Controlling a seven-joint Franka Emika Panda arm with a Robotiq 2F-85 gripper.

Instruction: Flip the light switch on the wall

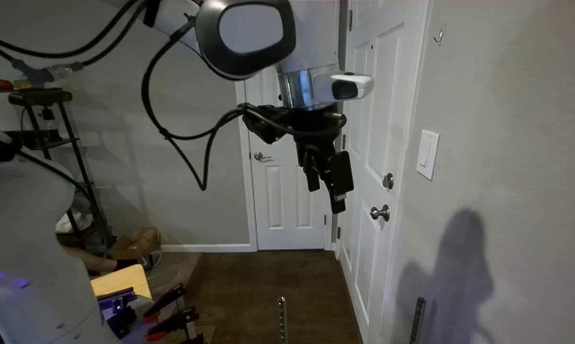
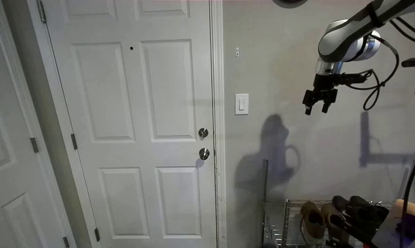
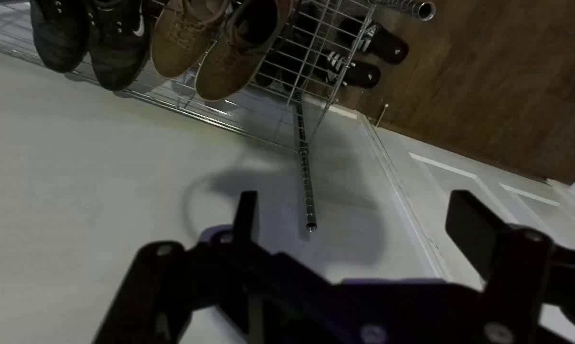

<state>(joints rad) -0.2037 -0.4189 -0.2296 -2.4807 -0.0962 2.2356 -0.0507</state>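
Observation:
The light switch (image 1: 428,154) is a small white upright plate on the grey-white wall (image 1: 516,119), just beside the door frame. It also shows in an exterior view (image 2: 241,104), with its rocker facing out. My gripper (image 1: 325,197) is black, points downward and hangs in the air away from the switch. In an exterior view, the gripper (image 2: 316,109) appears to the right of the switch and about level with it. In the wrist view the fingers (image 3: 354,200) are wide apart with nothing between them. The wrist view shows the wall (image 3: 101,181), but the switch is out of view there.
A white panelled door (image 2: 142,155) with a round knob (image 2: 204,154) stands beside the switch. A wire shoe rack (image 3: 206,119) with several shoes stands below against the wall; its metal post (image 3: 307,191) sticks up. A small hook (image 1: 440,34) is above the switch. Loose cables (image 1: 146,95) hang from the arm.

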